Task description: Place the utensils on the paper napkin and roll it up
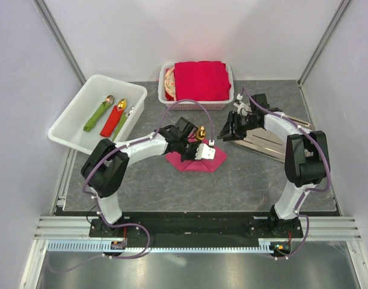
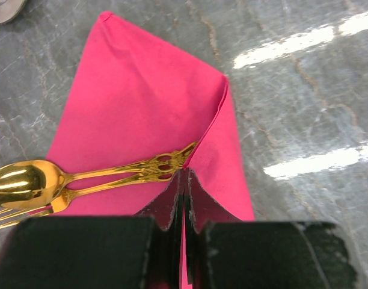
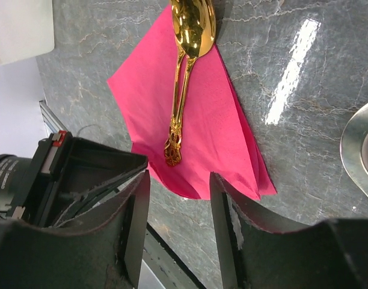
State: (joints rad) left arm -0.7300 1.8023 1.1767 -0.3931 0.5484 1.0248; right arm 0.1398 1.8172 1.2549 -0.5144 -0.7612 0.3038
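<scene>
Utensils (image 2: pixel 157 164) lie on the paper napkin (image 2: pixel 130 102), handles pointing at your left jaws, which are clamped on its folded edge; your right jaws stand apart above its corner.

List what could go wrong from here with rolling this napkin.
1. The left gripper pinches one folded edge of the thin paper napkin; a hard pull might tear it.
2. The gold spoon and fork lie loose with their heads past the napkin's edge, so rolling may push them out.
3. The open right gripper hangs close to the handle ends and could knock them.
</scene>
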